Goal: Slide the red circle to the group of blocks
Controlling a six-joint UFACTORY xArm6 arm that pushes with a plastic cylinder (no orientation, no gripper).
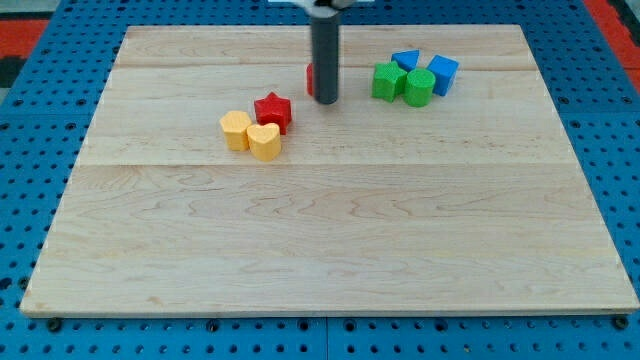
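Near the table's (pixel 330 250) 12 o'clock edge, my tip (pixel 326 101) hides most of the red circle (pixel 311 78), touching it. The rod has no jaws. The green and blue blocks (pixel 414 78) sit at its 3 o'clock.

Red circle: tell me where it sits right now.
The red circle is near the view's top centre, mostly hidden behind my tip, between the red star at lower left and the green blocks on the right.

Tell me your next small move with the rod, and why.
Probably a short push toward the view's right. My tip sits right in front of the red circle, mostly hiding it, while the group, green blocks and blue blocks, lies to the right across a gap.
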